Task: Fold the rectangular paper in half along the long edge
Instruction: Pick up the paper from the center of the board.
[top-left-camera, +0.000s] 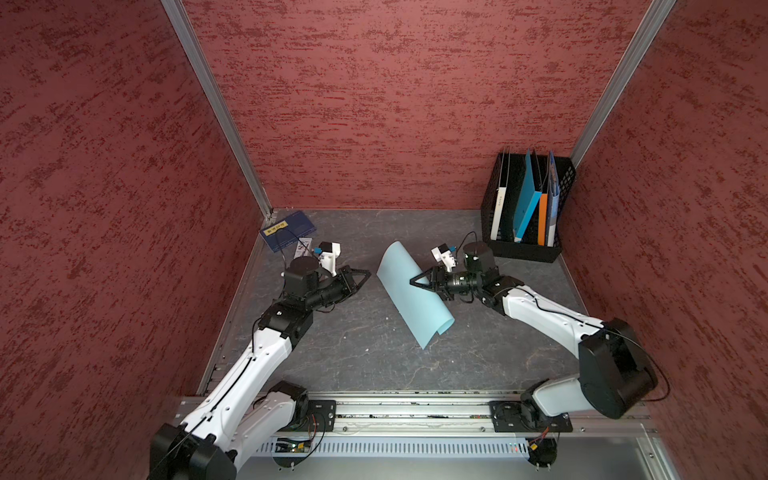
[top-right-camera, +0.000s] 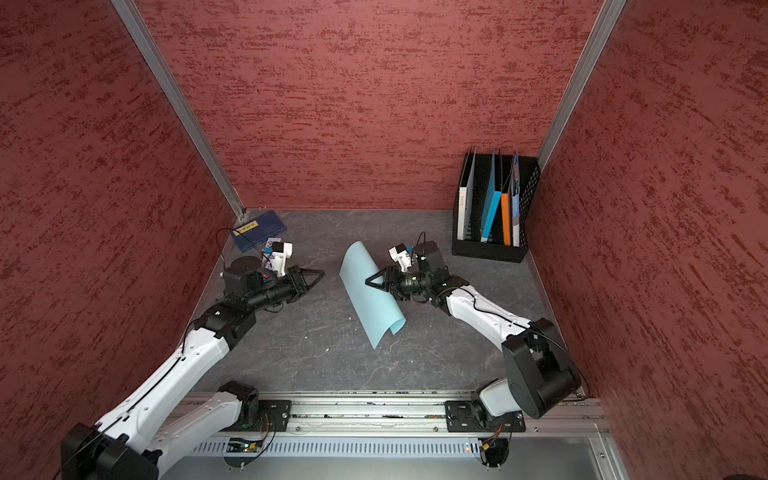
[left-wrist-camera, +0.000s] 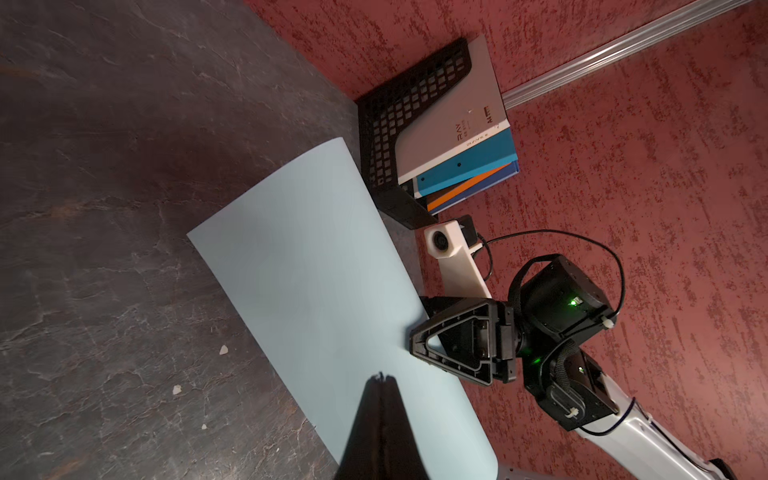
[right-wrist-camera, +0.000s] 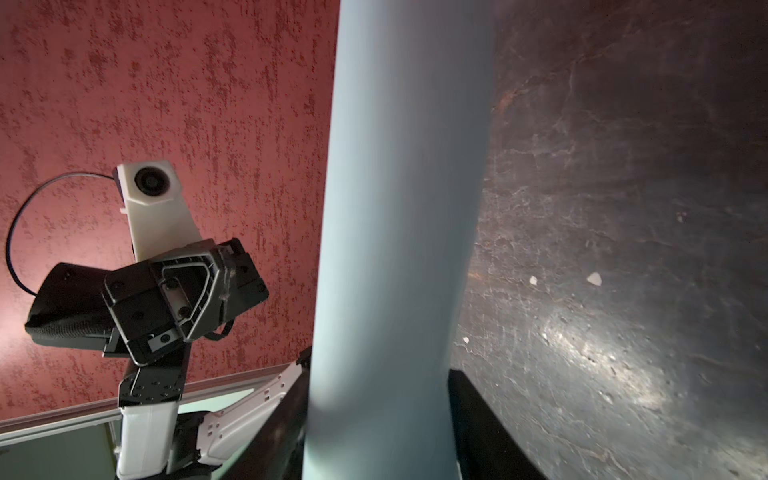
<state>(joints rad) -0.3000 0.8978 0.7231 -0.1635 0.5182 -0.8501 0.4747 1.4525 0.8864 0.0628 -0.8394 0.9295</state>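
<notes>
Backdrop: red mottled walls on three sides, with a dark grey, stone-look table (top-left-camera: 353, 365) below them.
Far left corner: a navy booklet with a yellow label (top-left-camera: 289, 230) lies flat against the wall.
Left gripper (top-left-camera: 368, 274): it hangs just left of the sheet, tips pointing at it but apart from it. From its own wrist camera the fingertips (left-wrist-camera: 380, 376) meet, pressed together with nothing between them.
The rectangular paper (top-left-camera: 399, 282): pale blue, near the middle of the table, hanging slantwise from the back toward the front. Its left long edge hangs above the table; the right side rises and curls over, so the sheet arches. Both top views show the same arch (top-right-camera: 361, 282).
Right gripper (top-left-camera: 413, 281): it reaches in over the raised right edge. Its wrist camera shows the sheet (right-wrist-camera: 395, 208) running up between two dark fingers (right-wrist-camera: 478, 415), one on each side. I cannot tell whether they pinch it or only flank it.
Far right corner: a black mesh file rack (top-left-camera: 523, 251) holds upright books and a bright blue folder (top-left-camera: 525, 203).
</notes>
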